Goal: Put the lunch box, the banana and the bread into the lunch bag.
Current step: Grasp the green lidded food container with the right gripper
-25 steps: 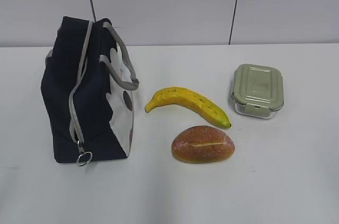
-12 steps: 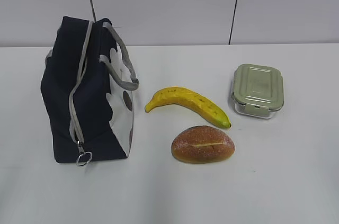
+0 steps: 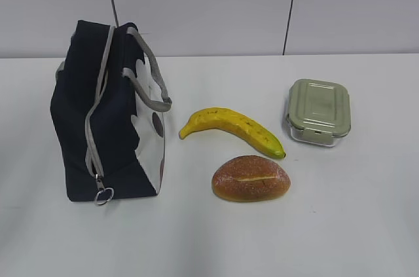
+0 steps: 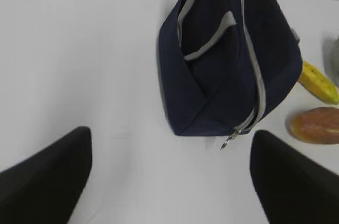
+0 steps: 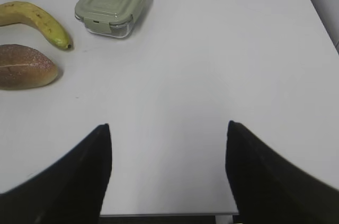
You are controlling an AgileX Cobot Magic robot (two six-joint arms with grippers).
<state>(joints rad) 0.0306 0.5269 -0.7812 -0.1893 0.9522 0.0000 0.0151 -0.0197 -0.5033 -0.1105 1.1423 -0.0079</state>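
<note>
The navy lunch bag [image 3: 108, 116] stands unzipped at the left of the white table, its ring pull [image 3: 103, 195] hanging at the front; the left wrist view shows the lunch bag [image 4: 228, 54] ahead. The yellow banana [image 3: 232, 129] lies mid-table, with the golden bread [image 3: 251, 178] in front of it. At the right sits the green-lidded lunch box [image 3: 318, 111]. My left gripper [image 4: 169, 144] is open and empty, short of the bag. My right gripper [image 5: 168, 131] is open over bare table near the front edge, with the lunch box [image 5: 112, 3], banana [image 5: 37, 20] and bread [image 5: 26, 66] ahead on its left.
A white wall with dark seams [image 3: 291, 8] rises behind the table. The table's front edge [image 5: 169, 214] shows below my right gripper, and its right edge [image 5: 318, 15] runs close by. Neither arm appears in the exterior view.
Nothing has visibly moved in the exterior view; bag, banana, bread and lunch box stay in place.
</note>
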